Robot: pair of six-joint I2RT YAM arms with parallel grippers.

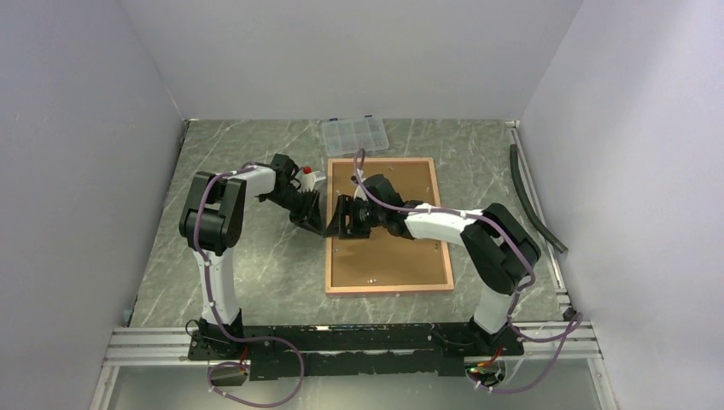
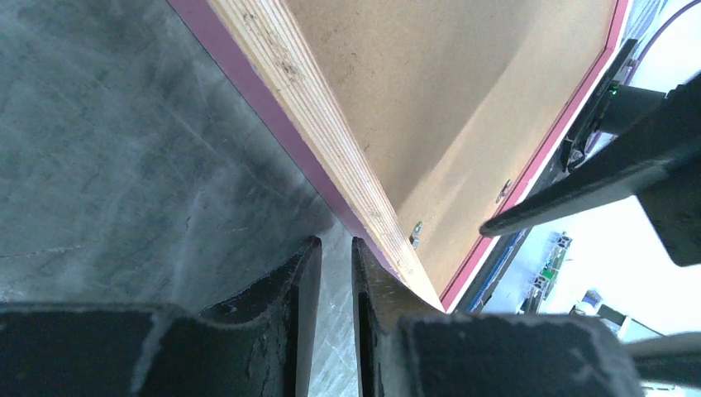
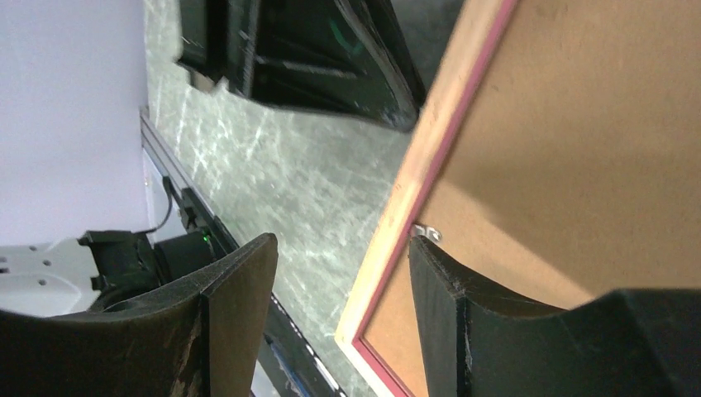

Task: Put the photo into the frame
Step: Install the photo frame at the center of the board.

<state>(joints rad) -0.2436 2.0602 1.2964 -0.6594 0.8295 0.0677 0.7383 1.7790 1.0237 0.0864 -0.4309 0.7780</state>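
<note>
One frame (image 1: 388, 226) lies back-up on the counter (image 1: 256, 273), its brown backing board (image 1: 401, 256) showing; the photo cannot be seen. One clear compartment box (image 1: 355, 135) sits just beyond its far edge. Two arms meet at the frame's left edge. The left claw (image 2: 335, 273) is nearly closed, empty, beside the wooden edge. The right claw (image 3: 343, 285) is spread open astride that edge.

Seen from above, the black right gripper (image 1: 348, 217) and arm cover the mid-left of the large pink-edged wooden frame's (image 1: 388, 265) brown back. No photo shows in any view. Wrist cams cut the frame off at pic edges.
</note>
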